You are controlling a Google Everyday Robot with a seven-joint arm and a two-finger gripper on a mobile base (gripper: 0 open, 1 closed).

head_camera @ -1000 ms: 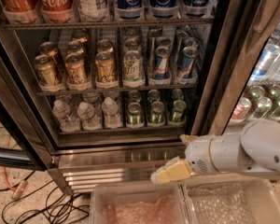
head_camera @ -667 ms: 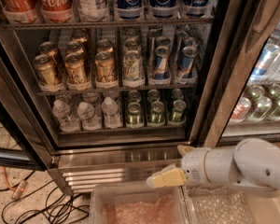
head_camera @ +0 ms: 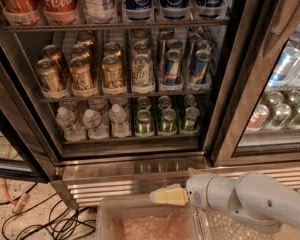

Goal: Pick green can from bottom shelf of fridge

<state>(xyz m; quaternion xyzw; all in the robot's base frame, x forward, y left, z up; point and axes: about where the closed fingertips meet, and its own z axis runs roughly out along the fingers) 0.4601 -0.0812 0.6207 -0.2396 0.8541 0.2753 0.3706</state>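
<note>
Shifted leftward, the fingers [head_camera: 170, 196] sit open and empty, well below the green can [head_camera: 167, 120].

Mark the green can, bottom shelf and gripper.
green can [head_camera: 167, 120]: camera view, body of the front middle can.
bottom shelf [head_camera: 125, 138]: camera view, front wire edge.
gripper [head_camera: 159, 196]: camera view, pale tip, below the fridge [head_camera: 115, 176].
</note>
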